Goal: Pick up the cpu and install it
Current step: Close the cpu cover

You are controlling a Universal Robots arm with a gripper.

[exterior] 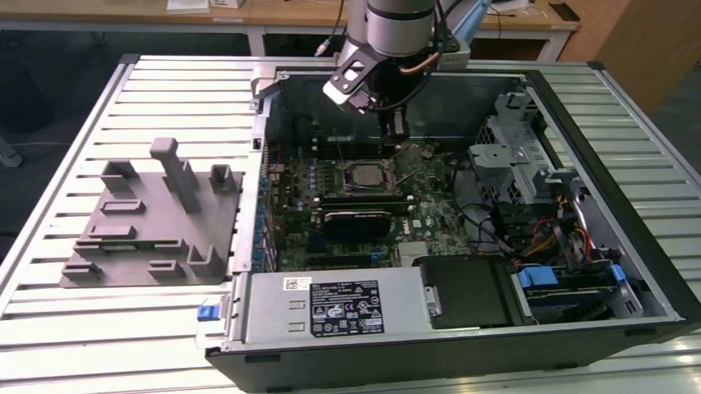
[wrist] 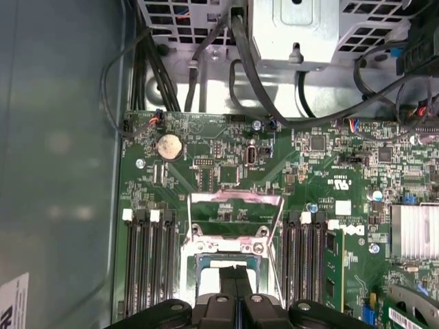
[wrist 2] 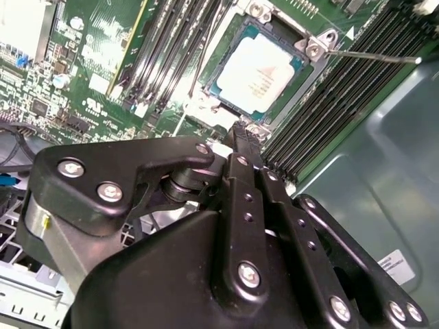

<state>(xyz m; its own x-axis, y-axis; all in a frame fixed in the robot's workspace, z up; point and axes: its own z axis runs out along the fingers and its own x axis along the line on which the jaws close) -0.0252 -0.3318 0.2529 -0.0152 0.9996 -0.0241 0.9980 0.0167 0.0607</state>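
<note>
Tool: fingers together, clamped on nothing; tips just above the socket frame's 12 o'clock edge in the exterior view.
Cpu: flat in the socket frame, silver top up, rim bounded all round.
Edges: memory slots crowd both flanks; case wall near at 12 o'clock.
Open room: case open above the board.
Fixture block: on worktop, 9 o'clock of case, close beside it.

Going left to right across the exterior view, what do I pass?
The grey fixture block → cpu sitting in the motherboard socket → metal drive cage.
</note>
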